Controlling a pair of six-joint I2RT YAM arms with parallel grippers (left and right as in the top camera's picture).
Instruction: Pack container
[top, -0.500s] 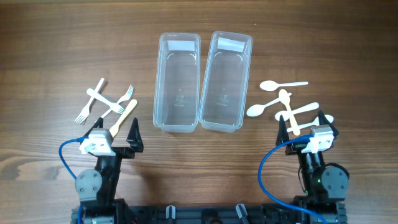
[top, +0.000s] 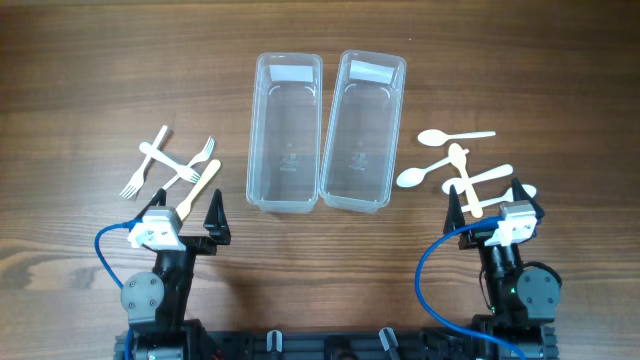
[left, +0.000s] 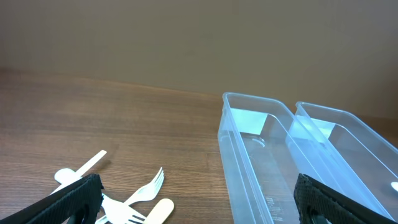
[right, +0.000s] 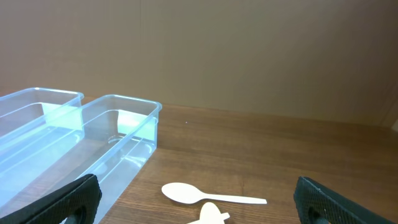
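Two clear plastic containers stand side by side at the table's middle, the left one (top: 285, 135) and the right one (top: 363, 130), both empty. A pile of white and cream forks (top: 175, 168) lies left of them; it also shows in the left wrist view (left: 140, 198). Several white and cream spoons (top: 458, 165) lie to the right; one whole spoon (right: 208, 195) and parts of others show in the right wrist view. My left gripper (top: 185, 215) is open and empty, just below the forks. My right gripper (top: 487, 198) is open and empty, over the nearest spoons.
The wooden table (top: 80, 90) stretches wide around the containers. Blue cables (top: 105, 250) loop by each arm base at the front edge. A plain brown wall stands behind the table in both wrist views.
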